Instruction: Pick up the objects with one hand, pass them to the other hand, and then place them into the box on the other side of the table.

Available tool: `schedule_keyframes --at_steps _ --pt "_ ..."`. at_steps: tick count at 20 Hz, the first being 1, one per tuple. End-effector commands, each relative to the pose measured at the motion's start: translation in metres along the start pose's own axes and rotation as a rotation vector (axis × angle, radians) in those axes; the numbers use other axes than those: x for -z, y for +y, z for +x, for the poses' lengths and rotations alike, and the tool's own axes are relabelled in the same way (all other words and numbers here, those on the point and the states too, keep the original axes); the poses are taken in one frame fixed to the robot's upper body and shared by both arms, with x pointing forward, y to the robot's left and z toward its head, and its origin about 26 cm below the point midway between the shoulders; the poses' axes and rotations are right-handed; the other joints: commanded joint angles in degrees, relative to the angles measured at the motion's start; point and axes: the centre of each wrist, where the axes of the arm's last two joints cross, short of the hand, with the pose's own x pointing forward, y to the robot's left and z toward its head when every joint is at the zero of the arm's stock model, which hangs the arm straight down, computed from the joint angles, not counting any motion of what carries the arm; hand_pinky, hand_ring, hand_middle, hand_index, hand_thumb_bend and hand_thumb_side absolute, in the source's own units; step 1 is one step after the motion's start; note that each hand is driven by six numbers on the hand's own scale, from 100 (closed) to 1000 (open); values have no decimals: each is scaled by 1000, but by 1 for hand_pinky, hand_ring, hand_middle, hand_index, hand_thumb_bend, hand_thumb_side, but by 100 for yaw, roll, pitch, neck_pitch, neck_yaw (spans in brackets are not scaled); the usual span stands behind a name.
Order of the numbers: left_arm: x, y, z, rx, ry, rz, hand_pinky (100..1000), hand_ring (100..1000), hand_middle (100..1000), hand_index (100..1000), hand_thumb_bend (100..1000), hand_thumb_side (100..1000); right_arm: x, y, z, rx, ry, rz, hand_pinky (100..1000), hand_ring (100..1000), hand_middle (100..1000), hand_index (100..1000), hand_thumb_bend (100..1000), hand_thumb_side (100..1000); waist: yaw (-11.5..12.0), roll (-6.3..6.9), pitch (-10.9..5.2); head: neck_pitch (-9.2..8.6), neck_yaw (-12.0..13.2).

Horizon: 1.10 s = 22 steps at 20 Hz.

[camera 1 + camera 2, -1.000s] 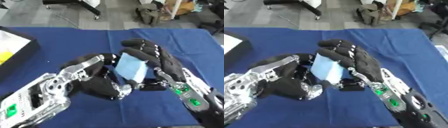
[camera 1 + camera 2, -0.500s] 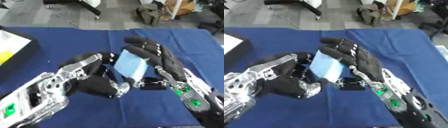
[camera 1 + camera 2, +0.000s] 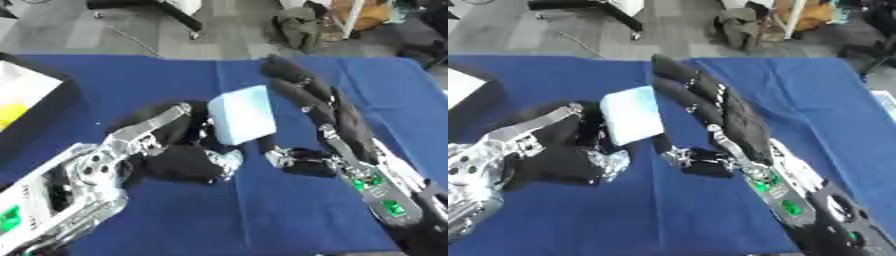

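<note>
Mid-handover above the blue surface [image 3: 219,220]. My left hand [image 3: 179,150] clasps the pale blue block [image 3: 241,115]; my right hand [image 3: 319,117] has straight, spread fingers beside it. The black box [image 3: 39,120] at far left holds white and yellow items.

one pale blue block [image 3: 241,114]; two hands; one box [image 3: 26,98]; one blue table [image 3: 262,215]

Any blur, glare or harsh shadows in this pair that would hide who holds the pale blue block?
Left eye view: mild softness, no glare; the pale blue block reads clearly against the left robot hand. Right eye view: similar softness, the right robot hand is dark with little detail; shadows on the blue table are faint.
</note>
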Motion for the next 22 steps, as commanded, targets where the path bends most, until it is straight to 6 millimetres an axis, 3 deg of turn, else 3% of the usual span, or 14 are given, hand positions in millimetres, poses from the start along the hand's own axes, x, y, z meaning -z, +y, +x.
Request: schedule_keyframes --at_steps 1,22 --pt "-5 8 3 22 12 75 526 510 376 379 100 100 3 -5 -1 -13 1 -28 798 882 1000 991 100 100 -10 11 -48 -44 14" --pt "-11 22 -9 -119 0 178 524 455 372 377 100 100 -1 -2 1 -6 25 -8 796 877 1000 984 100 100 3 3 -90 -55 67"
